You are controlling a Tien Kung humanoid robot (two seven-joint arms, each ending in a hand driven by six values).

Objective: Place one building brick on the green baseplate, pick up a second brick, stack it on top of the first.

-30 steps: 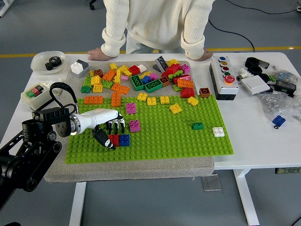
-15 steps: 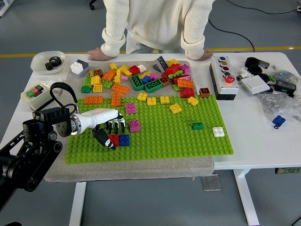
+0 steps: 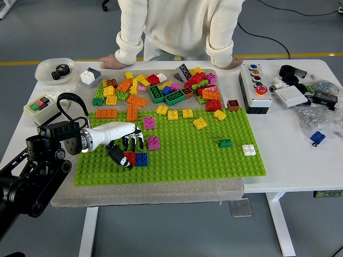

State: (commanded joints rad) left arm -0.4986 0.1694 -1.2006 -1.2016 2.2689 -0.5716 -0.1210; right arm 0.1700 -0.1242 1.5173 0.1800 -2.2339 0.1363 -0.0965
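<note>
Barely anything shifts over this last second: my left robot hand (image 3: 126,150) stays low over the near-left part of the green baseplate (image 3: 177,160), nudged only a touch toward the far side, and the red brick (image 3: 129,158) and blue brick (image 3: 141,158) sit side by side just where they were. I read that as me pressing or settling rather than carrying, so the first brick looks placed and the stacking is not yet begun. My fingers (image 3: 133,142) curl down in a loose claw, the dark thumb against the red brick's left side and the fingertips over its far edge, so I am touching it, maybe lightly pinching it, though I can't be sure of a firm grip. A person leans both hands on the worktop (image 3: 289,160) at the far edge.
</note>
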